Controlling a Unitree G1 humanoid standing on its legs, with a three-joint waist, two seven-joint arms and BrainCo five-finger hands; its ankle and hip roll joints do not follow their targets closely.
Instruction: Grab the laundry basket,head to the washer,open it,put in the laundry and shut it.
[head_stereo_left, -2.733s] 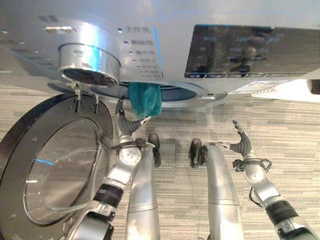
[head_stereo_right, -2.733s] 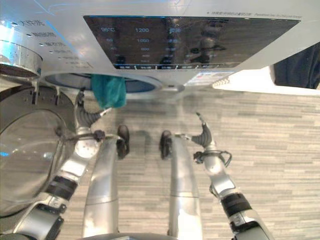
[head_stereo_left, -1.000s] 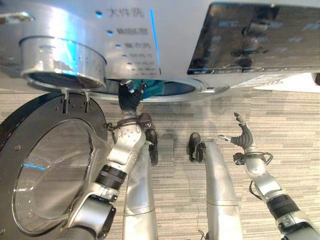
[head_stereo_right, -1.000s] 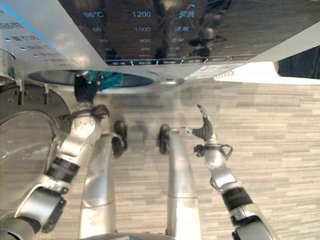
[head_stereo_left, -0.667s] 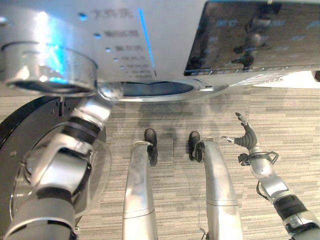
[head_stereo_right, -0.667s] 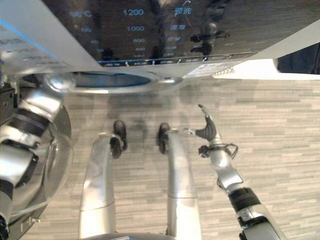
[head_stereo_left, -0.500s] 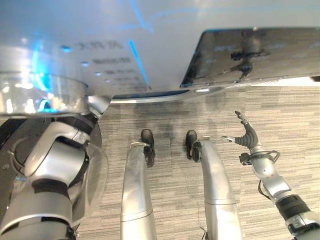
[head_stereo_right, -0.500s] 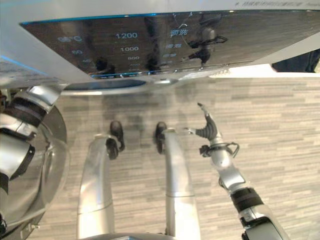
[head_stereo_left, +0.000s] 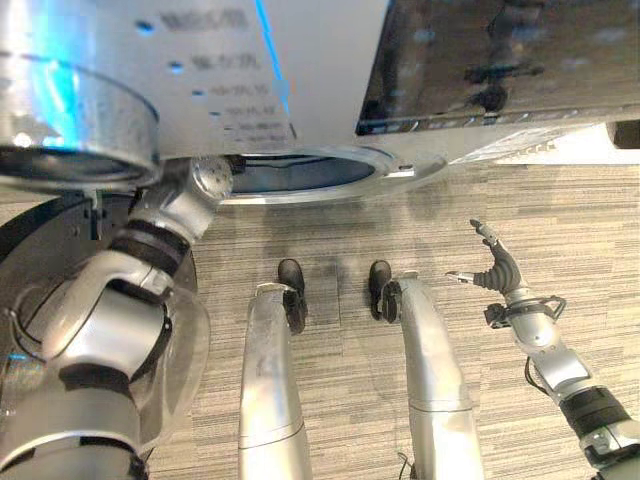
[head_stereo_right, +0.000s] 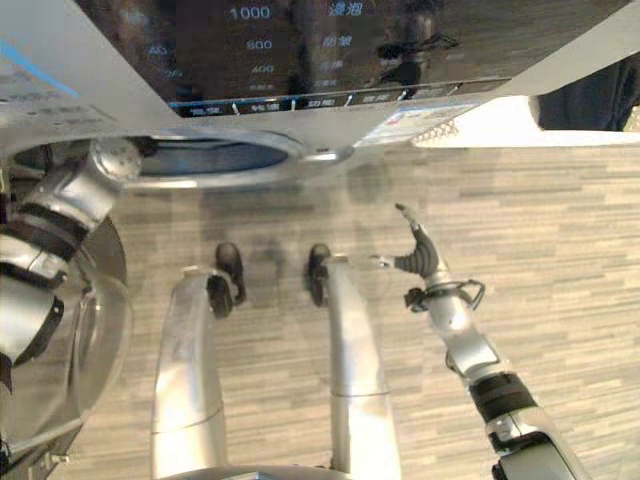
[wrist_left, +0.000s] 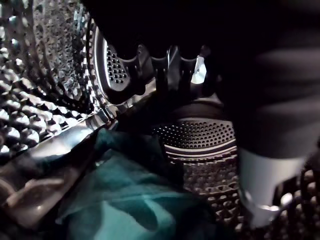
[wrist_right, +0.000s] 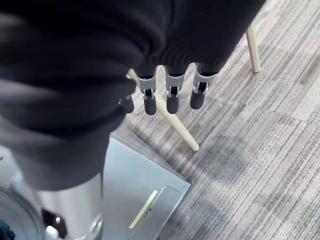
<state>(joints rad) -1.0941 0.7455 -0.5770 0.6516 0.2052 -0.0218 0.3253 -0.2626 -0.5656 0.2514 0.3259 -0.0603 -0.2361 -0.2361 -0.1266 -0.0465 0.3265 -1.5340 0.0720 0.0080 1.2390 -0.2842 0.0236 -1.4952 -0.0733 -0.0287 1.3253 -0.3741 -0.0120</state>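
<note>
The washer's round opening (head_stereo_left: 310, 172) faces me under its dark control panel (head_stereo_left: 500, 70). Its door (head_stereo_left: 40, 230) hangs open at the left, glass bowl (head_stereo_left: 190, 340) toward me. My left arm reaches through the opening, so the hand is hidden in the eye views. In the left wrist view my left hand (wrist_left: 172, 70) is inside the dimpled steel drum (wrist_left: 45, 75), fingers relaxed and apart from the teal laundry (wrist_left: 130, 200) lying on the drum's bottom. My right hand (head_stereo_left: 495, 272) hovers open over the floor at the right, holding nothing.
Pale wooden legs (wrist_right: 175, 122) and the washer's silver-grey lower front show beside the striped carpet in the right wrist view. A white surface (head_stereo_right: 500, 125) lies to the right of the washer.
The teal cloth that hung at the opening's rim is now inside the drum, and my left arm has pushed in after it. The camera has shifted. The right hand stayed put.
</note>
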